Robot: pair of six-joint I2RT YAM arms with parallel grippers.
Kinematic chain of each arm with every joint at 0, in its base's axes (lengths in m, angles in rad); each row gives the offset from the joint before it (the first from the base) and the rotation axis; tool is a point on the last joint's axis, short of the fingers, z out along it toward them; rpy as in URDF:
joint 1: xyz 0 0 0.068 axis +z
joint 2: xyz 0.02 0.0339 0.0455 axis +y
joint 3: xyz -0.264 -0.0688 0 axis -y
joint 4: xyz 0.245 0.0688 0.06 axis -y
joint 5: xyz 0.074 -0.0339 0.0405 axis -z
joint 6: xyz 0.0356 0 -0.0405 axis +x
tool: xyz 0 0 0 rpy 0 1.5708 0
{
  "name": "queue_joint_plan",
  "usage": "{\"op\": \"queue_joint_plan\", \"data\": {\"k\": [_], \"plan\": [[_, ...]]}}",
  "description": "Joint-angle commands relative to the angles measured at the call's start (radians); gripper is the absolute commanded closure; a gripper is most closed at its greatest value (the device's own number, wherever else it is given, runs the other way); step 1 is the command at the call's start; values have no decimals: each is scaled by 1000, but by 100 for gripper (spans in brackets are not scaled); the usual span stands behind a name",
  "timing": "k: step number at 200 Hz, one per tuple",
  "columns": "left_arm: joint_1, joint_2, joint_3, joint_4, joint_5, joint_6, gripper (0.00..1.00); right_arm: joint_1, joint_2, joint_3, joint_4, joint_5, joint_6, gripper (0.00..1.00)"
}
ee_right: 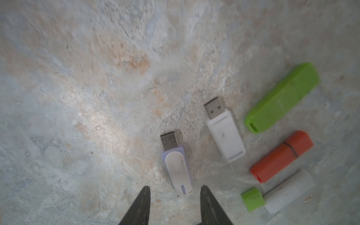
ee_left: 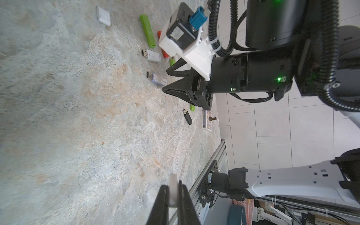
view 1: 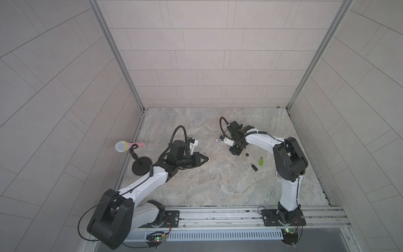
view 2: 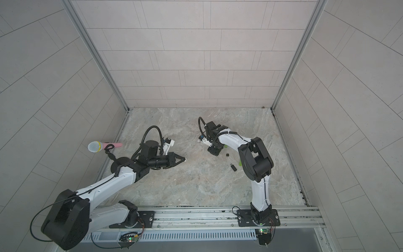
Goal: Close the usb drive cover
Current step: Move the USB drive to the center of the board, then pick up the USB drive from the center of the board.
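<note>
The left end effector (view 1: 206, 160) is pinched narrow on a small flat white plastic cover (ee_left: 173, 180), well apart from the drives on the marbled stone-pattern worktop (ee_right: 78, 87). The right end effector (ee_right: 175, 191) hangs low with its jaws partly spread, straddling the tail of the lilac-and-white plastic usb drive (ee_right: 176, 165). That drive lies flat with its metal plug bare, and neither finger seems to touch it. Just beside it lies a white plastic usb drive (ee_right: 226, 134), also uncapped. The step in hand looks like securing a drive for capping. Next, the jaws probably need to close squarely on the body, and then the cover must meet the plug in line.
</note>
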Motion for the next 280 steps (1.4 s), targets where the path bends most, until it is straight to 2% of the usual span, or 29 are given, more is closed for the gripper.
{"op": "queue_joint_plan", "data": {"k": [1,63,81,108,124,134,194,236,280], "plan": [[5,-15,-3,-14,6,28,95,-1,39,44,-70,14,-31,55],[5,-11,-2,-19,4,28,95,-1,140,113,-145,-23,-44,58],[5,-12,1,-21,7,28,95,5,149,102,-162,-43,-24,64],[5,-18,1,-23,5,28,95,29,126,39,-150,-50,7,80],[5,-22,1,-22,4,28,95,48,101,-9,-134,-56,30,83],[5,-25,0,-23,4,25,95,61,81,-44,-121,-54,44,88],[5,-76,-22,-42,-17,22,95,172,-40,-215,-73,-88,50,82],[5,-98,-29,-56,-21,16,95,175,10,-196,-50,-65,87,72],[5,-103,-30,-64,-32,14,95,188,32,-200,-31,-66,109,72]]}}
